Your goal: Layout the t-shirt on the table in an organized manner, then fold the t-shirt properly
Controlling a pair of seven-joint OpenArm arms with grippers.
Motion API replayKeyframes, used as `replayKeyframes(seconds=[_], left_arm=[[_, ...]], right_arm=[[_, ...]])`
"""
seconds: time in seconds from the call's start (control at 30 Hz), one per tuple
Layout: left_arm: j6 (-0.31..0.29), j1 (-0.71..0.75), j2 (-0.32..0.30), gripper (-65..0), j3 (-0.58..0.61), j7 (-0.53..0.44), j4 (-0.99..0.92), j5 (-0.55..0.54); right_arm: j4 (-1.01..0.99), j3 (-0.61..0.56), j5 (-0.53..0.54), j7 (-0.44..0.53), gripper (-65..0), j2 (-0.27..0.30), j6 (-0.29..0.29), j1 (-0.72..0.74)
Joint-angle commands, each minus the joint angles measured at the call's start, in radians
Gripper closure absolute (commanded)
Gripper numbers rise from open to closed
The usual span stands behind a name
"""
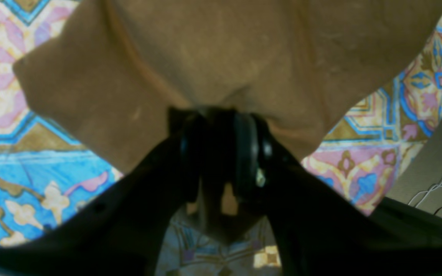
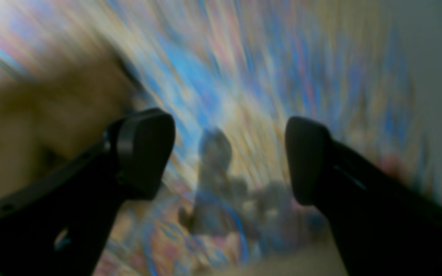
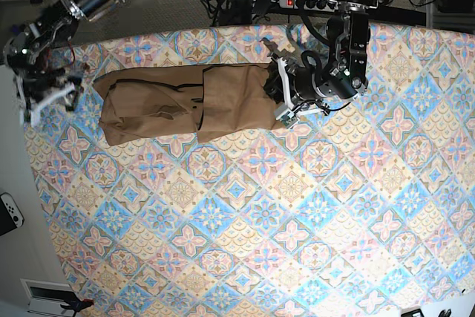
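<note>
T-shirt (image 3: 185, 102) lies near far edge of table (image 3: 297, 243), bunched into long folded strip. Looks soft, light, floppy; will sag and slide. Best grab at edges or corners. Left gripper (image 1: 221, 126) pinches cloth at one end of shirt. Right gripper (image 2: 228, 153) spread wide, holds nothing, just past shirt's other end.

The left gripper (image 1: 221, 149) is clamped on a fold of the t-shirt (image 1: 221, 57), its arm reaching in from the far edge of the tabletop (image 3: 297, 220) with the wrist bent sideways. The right gripper (image 2: 230, 157) hangs with its jaws spread wide and nothing between them, at the tabletop's far corner.
</note>
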Motion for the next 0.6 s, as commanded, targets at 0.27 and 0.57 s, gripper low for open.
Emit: replayKeyframes(seconds=[0.27,0.57], left_arm=[[-0.002,-0.011,-0.003,-14.6,0.001,0.006,0.010,-0.002],[-0.002,-0.011,-0.003,-14.5,0.002,0.006,0.010,-0.002]], right_arm=[[-0.150,-0.011,0.104,0.047,-46.9,0.016,0.009,0.030],[-0.320,-0.013,0.218,0.041,-46.9,0.016,0.009,0.028]])
